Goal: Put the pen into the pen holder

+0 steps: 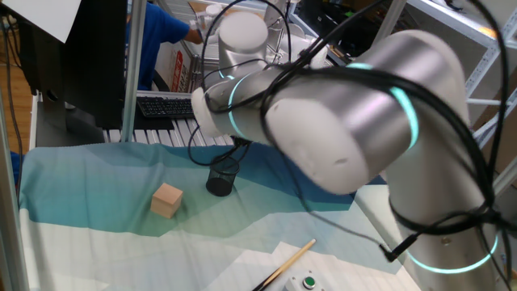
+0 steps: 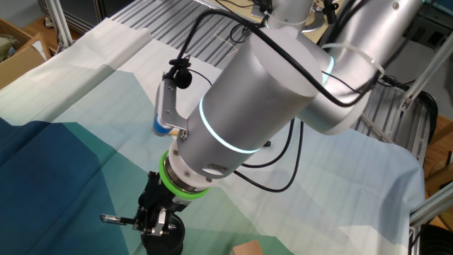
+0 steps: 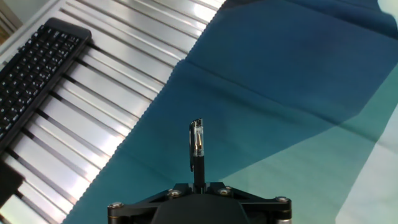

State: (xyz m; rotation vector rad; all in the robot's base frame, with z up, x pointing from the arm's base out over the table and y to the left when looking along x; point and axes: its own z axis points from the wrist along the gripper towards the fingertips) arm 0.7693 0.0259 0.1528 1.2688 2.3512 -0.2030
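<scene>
My gripper (image 2: 151, 216) is shut on the pen (image 3: 197, 146), a thin dark pen with a clear, silvery section. In the hand view the pen sticks straight out from between the jaws over blue cloth. In the other fixed view the pen (image 2: 117, 219) lies about level and points left from the fingers. The pen holder (image 1: 224, 176), a small black wire-mesh cup, stands upright on the cloth. In the other fixed view the holder (image 2: 168, 237) sits just below and right of the gripper. In one fixed view the arm hides the gripper and the pen.
A tan wooden block (image 1: 167, 200) sits left of the cup and also shows in the other fixed view (image 2: 248, 248). A tan wooden stick (image 1: 284, 265) lies near the front edge. A black keyboard (image 3: 31, 74) rests on the slatted metal surface beyond the cloth.
</scene>
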